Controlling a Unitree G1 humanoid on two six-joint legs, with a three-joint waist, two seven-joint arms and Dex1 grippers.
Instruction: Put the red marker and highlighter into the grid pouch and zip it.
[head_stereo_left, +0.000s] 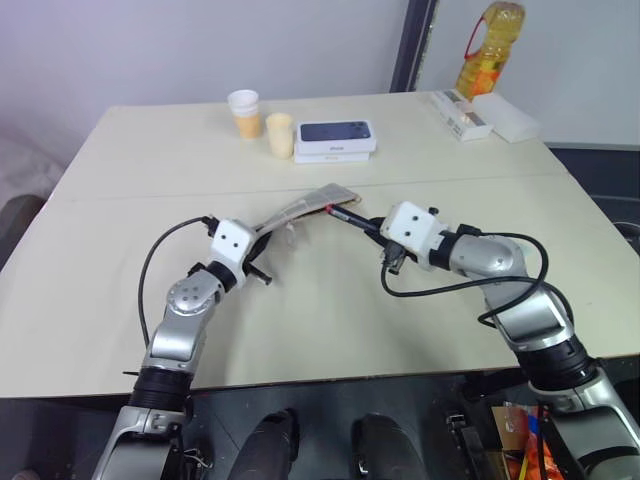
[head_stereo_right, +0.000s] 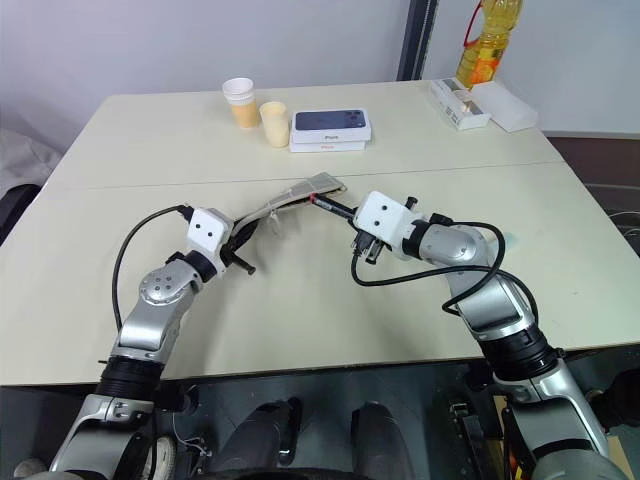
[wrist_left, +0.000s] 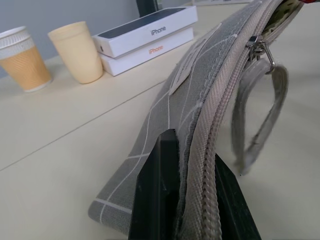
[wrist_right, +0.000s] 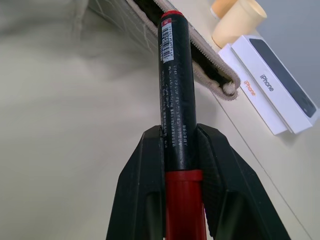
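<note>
A cream table (head_stereo_left: 120, 300) made of two tops joined along a seam fills the middle of the frame, a pale wall behind it. At upper left centre stand a white-rimmed paper cup (head_stereo_left: 244, 113) and a plain cream cup (head_stereo_left: 279, 134); just right of them two stacked iPhone boxes (head_stereo_left: 336, 139); at upper right a white carton (head_stereo_left: 461, 114) beside a flat white case (head_stereo_left: 506, 117), with a yellow oil bottle (head_stereo_left: 491, 48) behind. In the centre the left gripper (head_stereo_left: 262, 243) has its fingers (wrist_left: 159, 190) clamped on the zipper edge of the grid pouch (head_stereo_left: 305, 207), lifting that end, mouth open toward the right. The right gripper (head_stereo_left: 372, 226) pinches the red marker (wrist_right: 176, 95), whose tip sits at the pouch's open mouth.
</note>
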